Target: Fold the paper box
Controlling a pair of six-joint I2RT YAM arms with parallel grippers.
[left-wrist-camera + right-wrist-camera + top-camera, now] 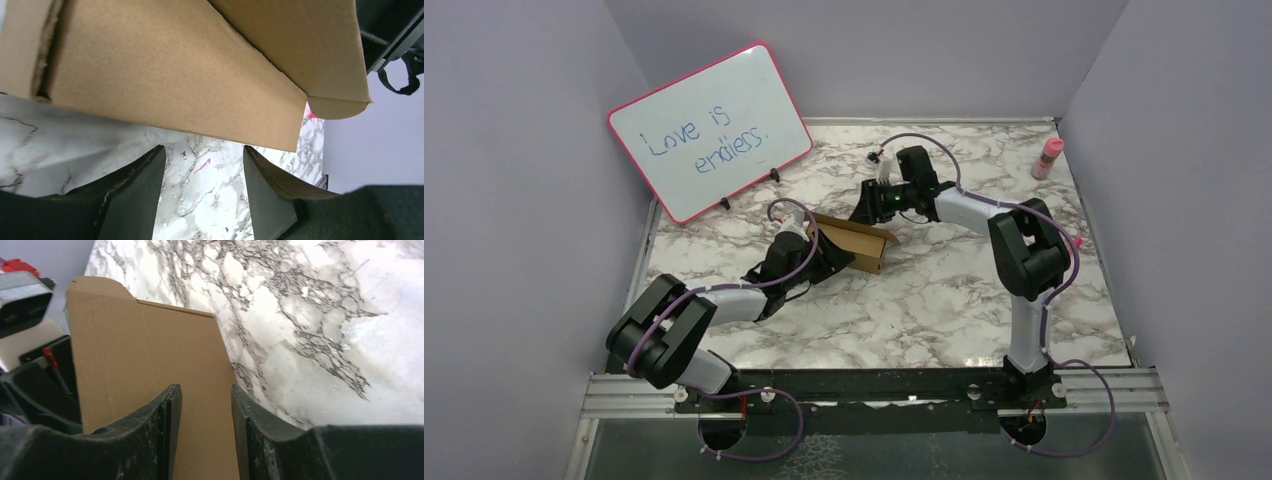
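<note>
The paper box (165,65) is matt, slightly fibrous brown cardboard, while the desk (325,315) looks smooth, marble-patterned and softly glossy.

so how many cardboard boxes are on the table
1: the paper box sits near the middle of the table. No other shows; one could hide only behind the whiteboard.

Paper box (856,240) on table (944,300) — whiteboard (709,130) behind, left.

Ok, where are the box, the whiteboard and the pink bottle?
box (856,238), top external view, on its brown upper panel.
whiteboard (709,130), top external view, middle of the writing surface.
pink bottle (1049,160), top external view, on its body.
</note>
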